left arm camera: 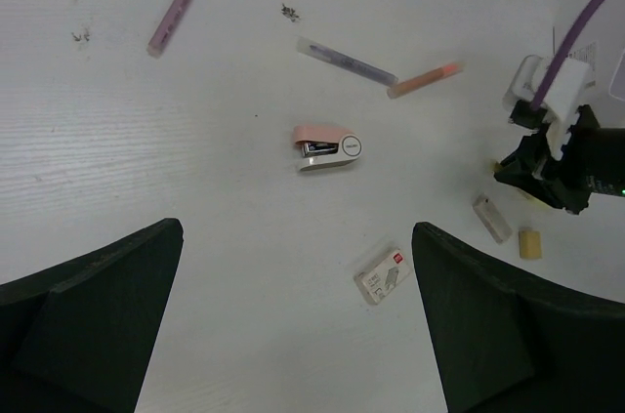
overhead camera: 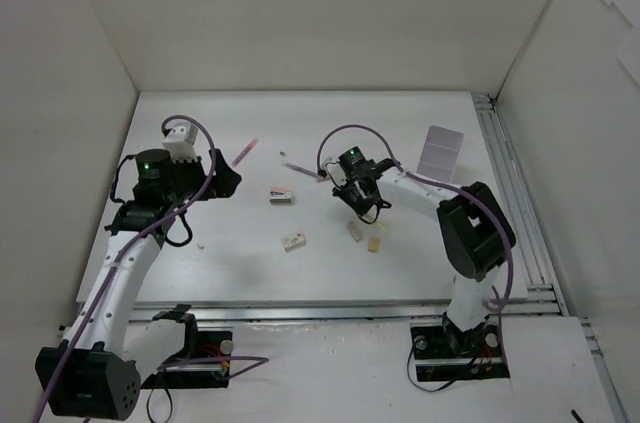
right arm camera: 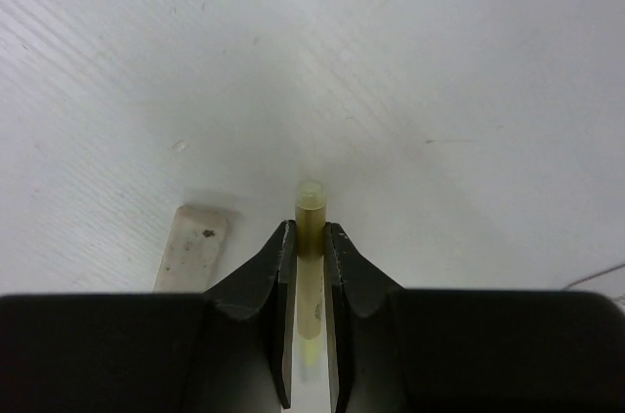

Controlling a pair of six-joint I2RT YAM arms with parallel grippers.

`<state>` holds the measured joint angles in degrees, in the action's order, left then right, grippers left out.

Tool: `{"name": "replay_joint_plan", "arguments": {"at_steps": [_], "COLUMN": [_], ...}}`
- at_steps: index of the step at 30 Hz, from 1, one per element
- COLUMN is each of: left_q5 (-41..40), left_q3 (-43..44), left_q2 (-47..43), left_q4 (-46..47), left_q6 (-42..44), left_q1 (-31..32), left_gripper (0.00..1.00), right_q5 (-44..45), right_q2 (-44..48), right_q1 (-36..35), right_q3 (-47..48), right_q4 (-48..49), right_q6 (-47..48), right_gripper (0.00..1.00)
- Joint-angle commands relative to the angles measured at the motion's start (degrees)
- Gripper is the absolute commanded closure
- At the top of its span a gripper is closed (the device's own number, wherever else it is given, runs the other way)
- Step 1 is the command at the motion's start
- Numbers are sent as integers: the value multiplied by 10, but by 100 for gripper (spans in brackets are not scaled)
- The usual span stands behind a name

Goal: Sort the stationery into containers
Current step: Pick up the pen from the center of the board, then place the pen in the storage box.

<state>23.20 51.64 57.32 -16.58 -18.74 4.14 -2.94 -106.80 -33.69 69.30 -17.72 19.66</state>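
My right gripper (right arm camera: 311,237) is shut on a yellow-green pen (right arm camera: 311,206) and holds it just over the table, beside a beige eraser (right arm camera: 190,247). In the top view it (overhead camera: 363,205) hangs above two beige erasers (overhead camera: 355,231). My left gripper (left arm camera: 298,315) is open and empty above the table, near a white eraser with a red label (left arm camera: 383,274). A pink pen (left arm camera: 178,5), a clear purple pen (left arm camera: 347,61) and an orange pen (left arm camera: 424,80) lie further off. The white divided bin (overhead camera: 441,151) stands at the back right.
A pink mini stapler (left arm camera: 327,146) lies mid-table between the arms. White walls close in the table on the left, back and right. A metal rail (overhead camera: 510,193) runs along the right edge.
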Motion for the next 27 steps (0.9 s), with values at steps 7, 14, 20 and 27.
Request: {"name": "replay_joint_plan", "arguments": {"at_steps": [7,14,20,27], "left_q5": [-13,-15,-19,-35], "left_q3": [41,58,53,46], "left_q2": [7,38,53,51], "left_q4": [11,19,33,34], "left_q6": [16,17,7,-1], "left_q1": [2,2,2,7], "left_gripper": [0,0,0,0], "right_q5": [98,292,350,326], "right_q2": [262,273,226,193], "right_q1": [41,82,126,200], "right_q3": [-120,-198,-194,-188], "right_q4": [419,670,800,833], "right_q6": [-50,-53,-35,-84], "right_gripper": [100,100,100,100]}}
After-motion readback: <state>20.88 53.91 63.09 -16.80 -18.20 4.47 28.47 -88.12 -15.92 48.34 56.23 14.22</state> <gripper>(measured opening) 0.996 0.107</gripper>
